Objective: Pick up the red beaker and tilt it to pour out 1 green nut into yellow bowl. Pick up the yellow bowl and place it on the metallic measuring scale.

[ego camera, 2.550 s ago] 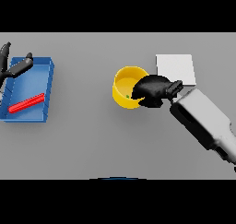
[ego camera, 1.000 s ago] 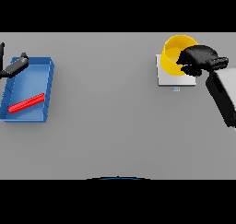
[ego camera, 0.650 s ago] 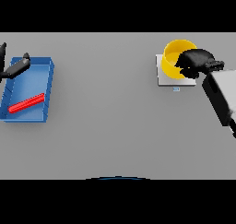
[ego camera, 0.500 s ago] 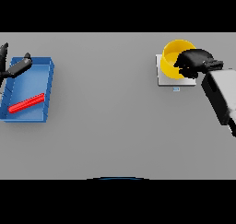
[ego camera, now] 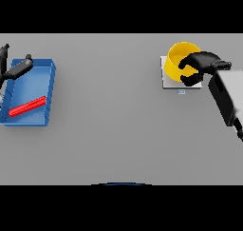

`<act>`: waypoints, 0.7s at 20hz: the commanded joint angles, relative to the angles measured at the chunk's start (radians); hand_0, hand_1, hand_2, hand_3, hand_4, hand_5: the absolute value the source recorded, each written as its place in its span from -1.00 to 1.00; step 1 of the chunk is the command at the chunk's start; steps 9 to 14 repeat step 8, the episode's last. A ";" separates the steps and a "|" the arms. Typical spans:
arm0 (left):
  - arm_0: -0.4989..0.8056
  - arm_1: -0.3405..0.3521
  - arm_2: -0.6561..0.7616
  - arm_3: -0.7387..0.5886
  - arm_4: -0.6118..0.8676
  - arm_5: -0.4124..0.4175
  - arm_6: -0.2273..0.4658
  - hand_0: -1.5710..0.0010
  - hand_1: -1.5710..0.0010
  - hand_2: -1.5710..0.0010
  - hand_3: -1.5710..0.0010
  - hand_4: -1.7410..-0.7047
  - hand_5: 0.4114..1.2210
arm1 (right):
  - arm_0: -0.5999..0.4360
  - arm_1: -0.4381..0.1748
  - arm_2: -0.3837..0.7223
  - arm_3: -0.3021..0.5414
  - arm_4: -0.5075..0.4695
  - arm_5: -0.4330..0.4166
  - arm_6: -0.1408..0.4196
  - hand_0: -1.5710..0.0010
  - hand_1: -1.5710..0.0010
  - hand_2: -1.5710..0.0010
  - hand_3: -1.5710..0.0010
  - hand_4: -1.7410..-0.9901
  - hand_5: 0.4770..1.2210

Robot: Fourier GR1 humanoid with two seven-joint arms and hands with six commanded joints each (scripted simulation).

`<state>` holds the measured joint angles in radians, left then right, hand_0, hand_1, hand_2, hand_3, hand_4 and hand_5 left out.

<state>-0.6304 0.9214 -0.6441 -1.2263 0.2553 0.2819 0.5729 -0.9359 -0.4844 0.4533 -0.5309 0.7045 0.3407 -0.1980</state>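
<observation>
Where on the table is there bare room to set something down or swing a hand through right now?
The widest free patch is the grey table between the blue tray and the scale, and all along the near edge. It is crowded at far right, where the right hand is letting go of the yellow bowl on the scale, and at far left, where the left hand hangs over the tray holding the red beaker.

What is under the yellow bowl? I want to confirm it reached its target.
The metallic measuring scale shows beneath the yellow bowl, its pale plate sticking out at left and front. The right hand, opening at the bowl's rim, covers the scale's right side.
</observation>
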 commanded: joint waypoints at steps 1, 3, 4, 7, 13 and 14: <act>-0.002 -0.005 -0.002 0.006 -0.003 0.003 0.006 1.00 1.00 1.00 1.00 0.80 -0.19 | -0.003 -0.007 0.002 0.003 0.002 0.002 -0.019 0.67 0.71 0.50 0.31 -0.05 -0.18; -0.006 -0.011 -0.003 0.001 -0.005 0.011 0.010 1.00 1.00 1.00 1.00 0.79 -0.20 | -0.017 0.011 0.014 0.021 0.016 -0.001 -0.018 0.79 0.81 0.63 0.39 0.02 -0.25; -0.003 -0.005 -0.002 -0.007 -0.003 0.012 0.011 1.00 1.00 1.00 1.00 0.80 -0.20 | -0.022 0.010 0.019 0.032 0.023 -0.006 -0.031 0.83 0.85 0.69 0.44 0.05 -0.28; -0.014 -0.017 -0.001 0.000 -0.002 0.018 0.032 1.00 1.00 1.00 1.00 0.78 -0.20 | -0.027 0.008 0.027 0.040 0.031 0.003 -0.029 0.91 0.92 0.82 0.53 0.13 -0.31; -0.007 -0.007 0.001 -0.010 0.003 0.015 0.030 1.00 1.00 1.00 1.00 0.77 -0.20 | -0.030 0.014 0.029 0.051 0.035 0.001 -0.027 0.93 0.94 0.85 0.56 0.15 -0.31; -0.007 -0.007 0.001 -0.010 0.003 0.015 0.030 1.00 1.00 1.00 1.00 0.77 -0.20 | -0.030 0.014 0.029 0.051 0.035 0.001 -0.027 0.93 0.94 0.85 0.56 0.15 -0.31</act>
